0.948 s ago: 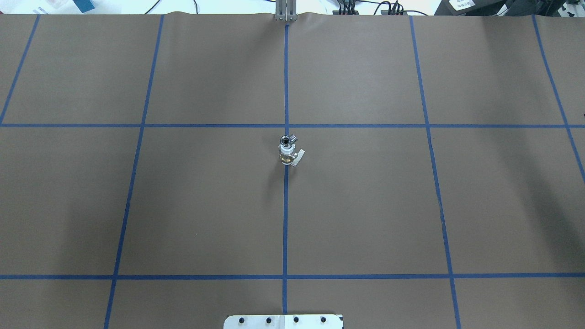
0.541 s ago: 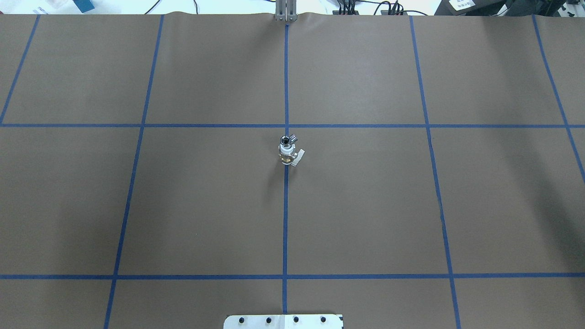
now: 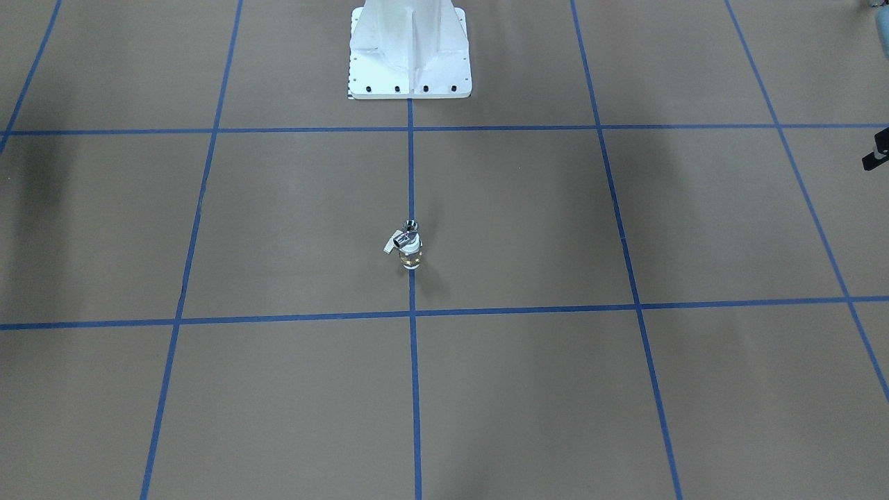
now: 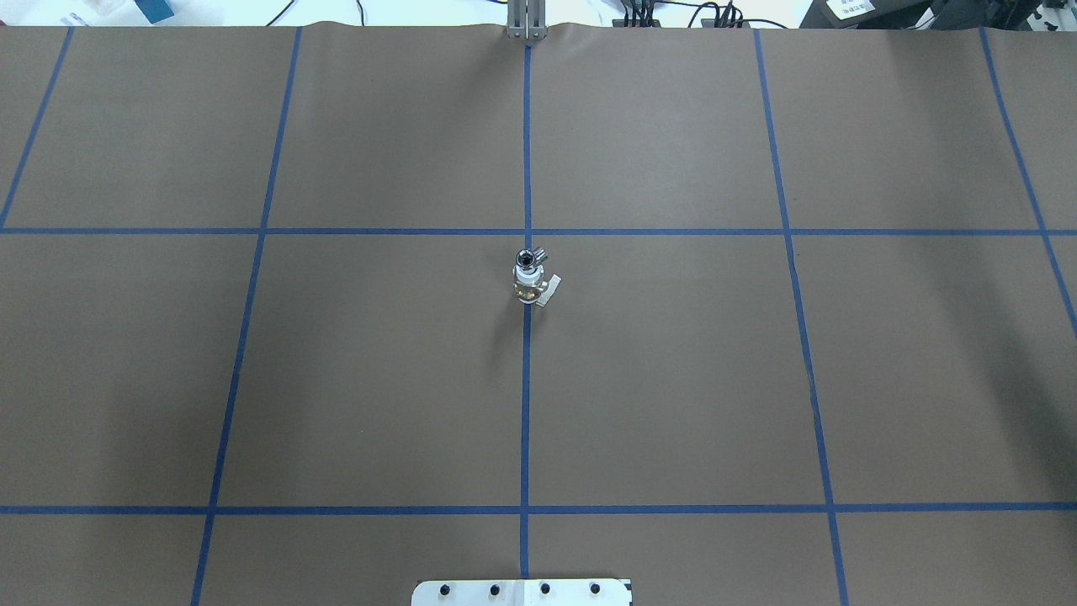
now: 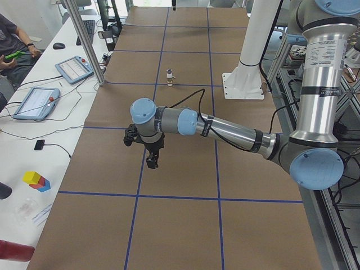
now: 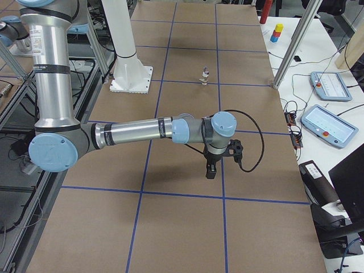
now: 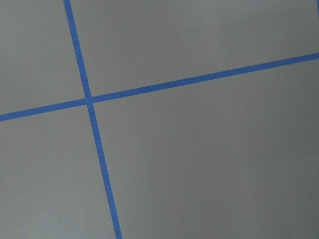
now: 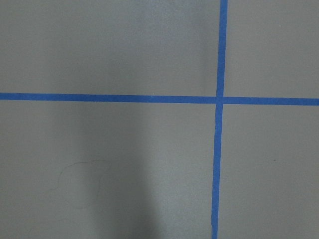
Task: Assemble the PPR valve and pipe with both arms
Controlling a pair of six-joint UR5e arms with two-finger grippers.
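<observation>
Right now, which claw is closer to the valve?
Cannot tell; about equal. The left claw hovers well to the left of the valve, the right claw well to its right.

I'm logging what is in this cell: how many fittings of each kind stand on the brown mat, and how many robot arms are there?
PPR valve: 1
pipe: 0
robot arms (left arm, right arm): 2
Total: 3

table (image 4: 673, 379): brown | blue tape grid (image 4: 526, 421); side bench (image 5: 17, 163): white; teach pendants (image 6: 327, 85); toy blocks (image 5: 36, 180)
</observation>
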